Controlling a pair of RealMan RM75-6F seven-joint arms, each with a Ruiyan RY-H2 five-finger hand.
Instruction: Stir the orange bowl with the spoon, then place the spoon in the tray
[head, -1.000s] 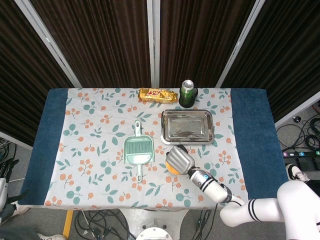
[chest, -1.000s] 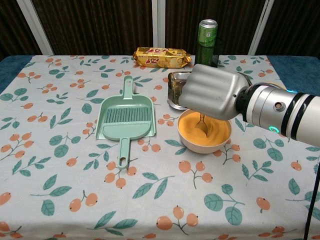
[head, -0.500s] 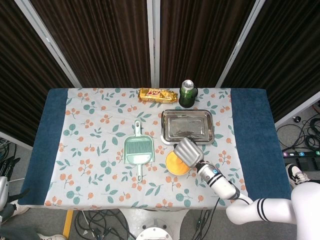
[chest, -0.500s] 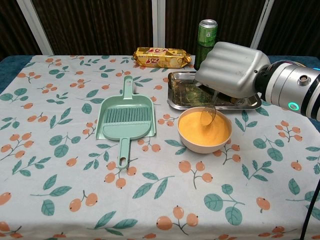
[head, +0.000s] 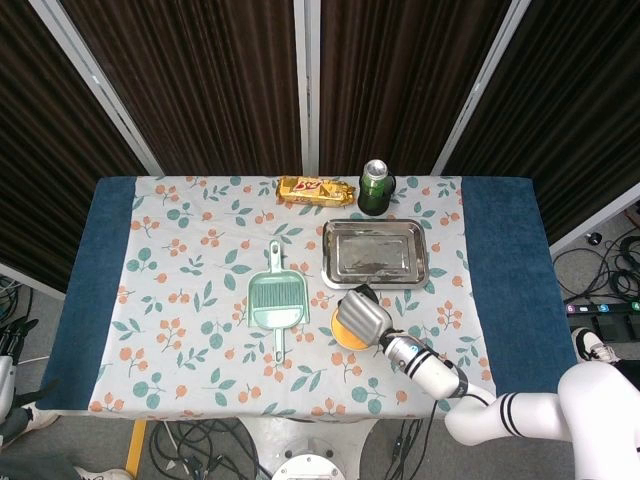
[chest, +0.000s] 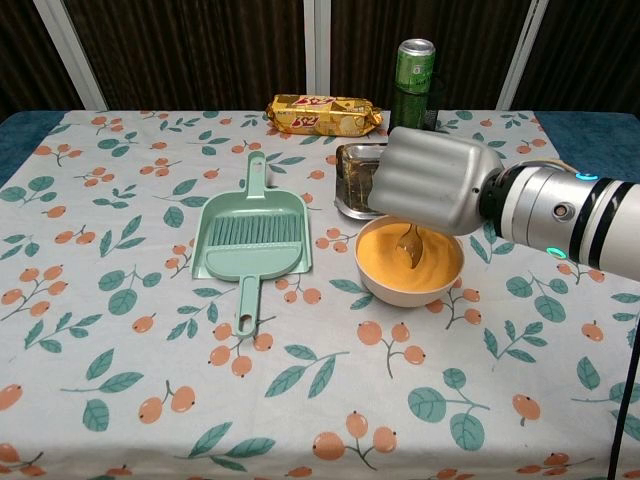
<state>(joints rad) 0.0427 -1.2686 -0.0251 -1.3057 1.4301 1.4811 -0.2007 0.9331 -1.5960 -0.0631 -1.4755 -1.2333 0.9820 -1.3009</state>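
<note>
So the right hand (chest: 432, 187) has swung back over the round orange bowl (chest: 410, 262) after sitting further back toward the tray half a second ago; a second ago it was in about the same spot as now, so to me this reads as a stirring loop still running, not the lift-out. It's closed around the handle of the small metal spoon (chest: 409, 241), and the spoon's bowl end is down in the orange stuff, slightly left of centre; the fingers themselves are hidden behind the back of the hand, so I can't say exactly how they wrap it. My guess: stirring isn't finished, and the tray step hasn't started.

The shiny rectangular steel tray (chest: 351, 163) sits right behind the bowl, nearly touching its far rim, with no spoon in it yet; short hop when the time comes.

Left hand: only partly shows up, at the far left edge of the head view.

Head count: one bowl; one spoon; one tray; one mint-green plastic dustpan (chest: 250, 239) left of the bowl; one green drink can (chest: 415, 72) behind the tray; one yellow snack packet (chest: 322, 113) at the back; all on one floral tablecloth (chest: 110, 300).
</note>
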